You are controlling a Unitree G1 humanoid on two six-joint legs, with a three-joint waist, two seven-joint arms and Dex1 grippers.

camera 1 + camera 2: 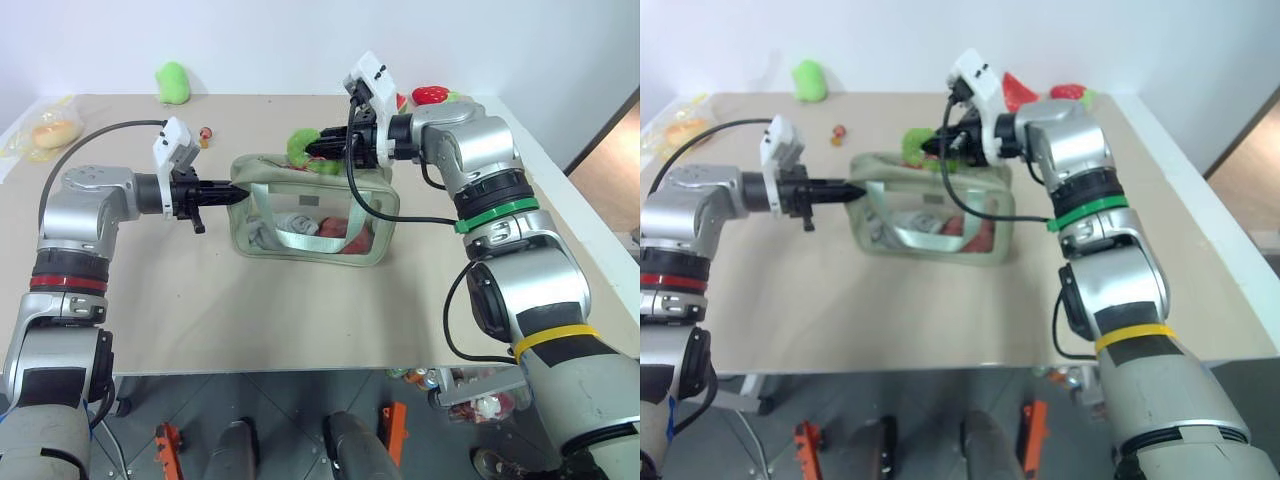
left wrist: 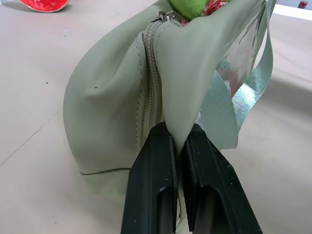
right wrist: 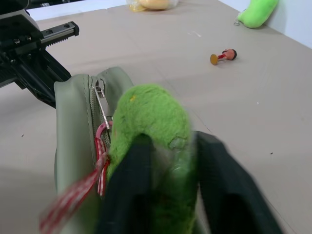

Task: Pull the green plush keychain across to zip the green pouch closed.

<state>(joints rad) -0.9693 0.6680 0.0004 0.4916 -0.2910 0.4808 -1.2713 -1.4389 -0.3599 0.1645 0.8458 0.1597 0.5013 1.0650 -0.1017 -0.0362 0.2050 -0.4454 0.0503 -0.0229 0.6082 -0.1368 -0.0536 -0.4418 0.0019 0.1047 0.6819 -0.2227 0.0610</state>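
The green pouch [image 1: 262,172] stands in the middle of the table, its strap [image 1: 300,236] hanging down the clear front panel. My left gripper [image 1: 232,193] is shut on the fabric at the pouch's left end [image 2: 107,97], both fingers [image 2: 153,161] pinching a fold beside the zipper. The green plush keychain [image 1: 300,143] sits on top of the pouch. My right gripper [image 1: 318,150] is shut on the keychain [image 3: 151,117], one finger on each side. Its red-and-white cord [image 3: 78,190] runs to the zipper pull [image 3: 101,95].
A loose light-green plush toy [image 1: 172,82] lies at the far edge. A small red figure [image 1: 206,133] sits behind my left gripper, and a yellow item in a clear bag [image 1: 50,130] lies far left. A strawberry plush [image 1: 432,95] lies far right.
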